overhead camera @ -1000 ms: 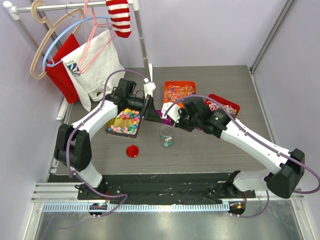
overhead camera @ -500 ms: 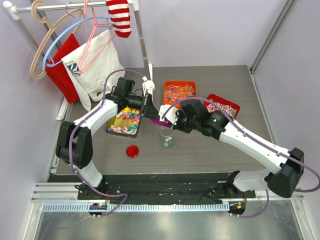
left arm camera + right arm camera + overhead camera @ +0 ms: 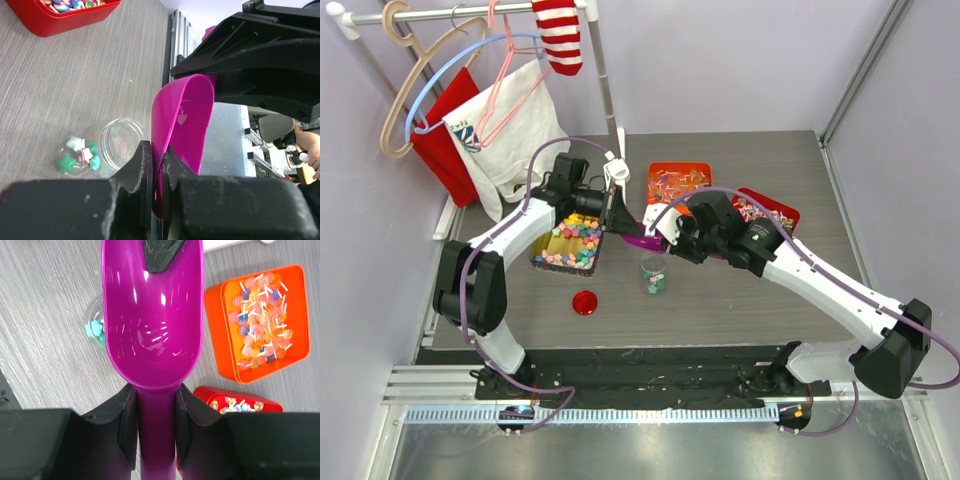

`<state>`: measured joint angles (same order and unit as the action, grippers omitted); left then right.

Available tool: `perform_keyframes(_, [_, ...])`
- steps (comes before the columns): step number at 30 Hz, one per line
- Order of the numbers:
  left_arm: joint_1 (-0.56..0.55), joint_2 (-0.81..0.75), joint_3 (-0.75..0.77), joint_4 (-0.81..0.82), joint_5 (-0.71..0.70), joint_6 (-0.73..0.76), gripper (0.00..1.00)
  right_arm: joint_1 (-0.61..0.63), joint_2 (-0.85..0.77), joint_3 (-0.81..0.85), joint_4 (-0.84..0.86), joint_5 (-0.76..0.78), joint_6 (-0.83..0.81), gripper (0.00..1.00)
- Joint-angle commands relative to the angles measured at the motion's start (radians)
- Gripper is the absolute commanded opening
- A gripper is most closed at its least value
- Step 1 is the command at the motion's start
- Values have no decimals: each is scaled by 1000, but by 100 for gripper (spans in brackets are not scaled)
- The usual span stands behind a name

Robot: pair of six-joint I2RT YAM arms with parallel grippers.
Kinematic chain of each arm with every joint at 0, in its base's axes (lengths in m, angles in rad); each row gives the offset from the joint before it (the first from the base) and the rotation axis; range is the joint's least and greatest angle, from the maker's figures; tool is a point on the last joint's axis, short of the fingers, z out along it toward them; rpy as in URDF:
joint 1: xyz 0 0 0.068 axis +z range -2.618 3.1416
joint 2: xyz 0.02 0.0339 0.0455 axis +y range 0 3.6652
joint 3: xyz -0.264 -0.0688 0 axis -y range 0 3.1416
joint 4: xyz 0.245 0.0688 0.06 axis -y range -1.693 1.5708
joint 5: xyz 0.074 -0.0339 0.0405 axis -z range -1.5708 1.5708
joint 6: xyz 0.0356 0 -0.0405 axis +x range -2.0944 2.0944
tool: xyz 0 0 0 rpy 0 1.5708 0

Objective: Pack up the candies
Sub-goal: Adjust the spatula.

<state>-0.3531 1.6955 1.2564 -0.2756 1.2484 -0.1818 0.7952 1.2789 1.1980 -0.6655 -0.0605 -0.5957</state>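
Holding the magenta plastic scoop (image 3: 152,325) from both ends, the two arms meet over the grey wood-pattern table (image 3: 740,300). The right gripper (image 3: 154,410) is closed around the narrow handle. The left gripper (image 3: 156,160) pinches the thin front lip of the bowl between its two black fingers, with no gap that I can see. The bowl of the scoop is empty.

The candies (image 3: 575,235), tiny pastel stars, lie mostly in a heap in the dark rectangular tray with a yellow inside (image 3: 553,247), beside the left forearm. A few more are at the bottom of the small clear jar (image 3: 655,272), which stands upright without a lid, just on the near side of the scoop.

The long axis of the scoop goes from the right gripper at the handle to the left gripper at the mouth, so the mouth looks left, toward the tray. The heap is just beside the mouth and nearer to the left arm. I judge that the coming move turns on this: the mouth must go left and down into the heap, and the left fingers on the lip stand in its way.
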Motion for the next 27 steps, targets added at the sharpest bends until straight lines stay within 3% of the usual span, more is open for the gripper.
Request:
perform_keyframes(1, [20, 1, -3, 65, 19, -67, 0, -37, -79, 18, 50, -110, 19, 34])
perform_keyframes(9, [19, -5, -6, 55, 3, -55, 0, -67, -81, 8, 56, -188, 16, 41])
perform_keyframes(27, [20, -5, -11, 50, 8, -48, 0, -79, 23, 38, 90, -260, 28, 41])
